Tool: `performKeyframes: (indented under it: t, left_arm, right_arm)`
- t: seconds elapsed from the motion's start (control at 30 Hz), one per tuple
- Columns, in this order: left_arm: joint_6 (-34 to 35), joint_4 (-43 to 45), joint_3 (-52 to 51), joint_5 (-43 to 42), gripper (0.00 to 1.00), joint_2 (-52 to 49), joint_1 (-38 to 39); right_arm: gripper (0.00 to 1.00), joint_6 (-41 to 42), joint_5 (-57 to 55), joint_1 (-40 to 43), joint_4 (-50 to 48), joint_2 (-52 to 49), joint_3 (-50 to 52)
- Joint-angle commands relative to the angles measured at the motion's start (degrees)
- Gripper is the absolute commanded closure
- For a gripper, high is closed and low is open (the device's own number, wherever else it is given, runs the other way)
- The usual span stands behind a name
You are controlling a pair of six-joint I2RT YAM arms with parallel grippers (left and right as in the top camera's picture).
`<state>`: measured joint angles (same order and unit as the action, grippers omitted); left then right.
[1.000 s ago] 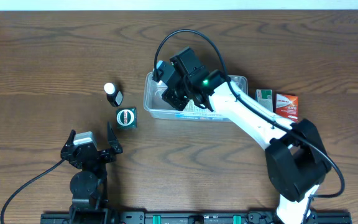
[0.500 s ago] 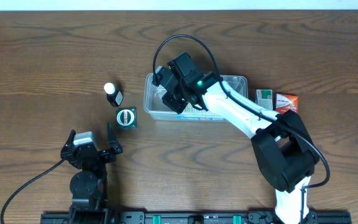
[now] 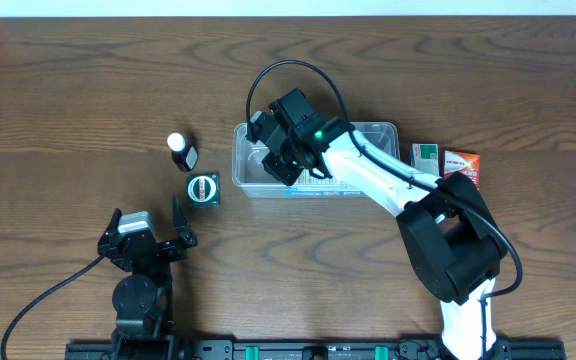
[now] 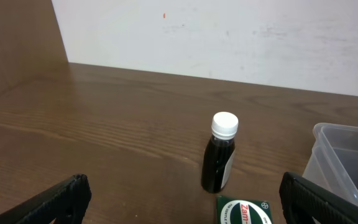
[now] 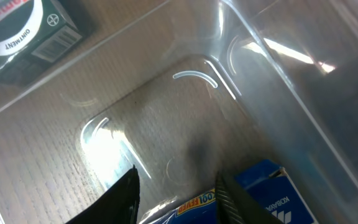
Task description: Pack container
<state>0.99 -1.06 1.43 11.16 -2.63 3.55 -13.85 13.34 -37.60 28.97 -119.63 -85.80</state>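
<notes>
The clear plastic container (image 3: 368, 160) sits at the table's centre back; it also shows in the left wrist view (image 4: 347, 155) and the right wrist view (image 5: 166, 118). My right gripper (image 3: 276, 160) is down inside its left end. In the right wrist view the right gripper (image 5: 176, 202) has its fingers partly open over a blue box (image 5: 263, 193) just above the tub floor. My left gripper (image 3: 148, 232) rests open and empty near the front left, also seen in the left wrist view (image 4: 179, 199).
A dark bottle with a white cap (image 3: 180, 150) (image 4: 220, 155) and a green ointment box (image 3: 203, 188) (image 4: 244, 211) (image 5: 23, 31) stand left of the container. A green-white box (image 3: 425, 156) and an orange box (image 3: 461, 168) lie at its right end.
My right gripper has shifted lower inside the container. The left arm has not moved.
</notes>
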Motion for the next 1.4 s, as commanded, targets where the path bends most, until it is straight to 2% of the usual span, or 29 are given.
performKeyframes:
  t: [0.0,0.2,0.47,0.57,1.0,1.37]
  left_arm:
    - [-1.0,-1.9,-1.2,1.6,0.02,-0.1,0.0]
    - [-1.0,-1.9,-1.2,1.6,0.02,-0.1,0.0]
    - [-1.0,-1.8,-1.2,1.6,0.02,-0.1,0.0]
    - [-1.0,-1.8,-1.2,1.6,0.02,-0.1,0.0]
    - [-1.0,-1.8,-1.2,1.6,0.02,-0.1,0.0]
    - [-1.0,-1.9,-1.2,1.6,0.02,-0.1,0.0]
  right_arm:
    - [0.66,2.2,0.4,1.0,0.2,-1.0,-0.9]
    - [0.78,7.8,0.3,2.1,0.8,-1.0,-0.9]
    - [0.86,11.1,0.2,1.6,0.7,-1.0,-0.9]
    - [0.91,14.9,0.2,0.9,0.6,-1.0,-0.9]
    - [0.99,29.3,-2.7,-0.2,-0.3,-1.0,-0.9]
    - [0.99,31.0,-2.8,-0.2,0.3,-2.0,-0.9]
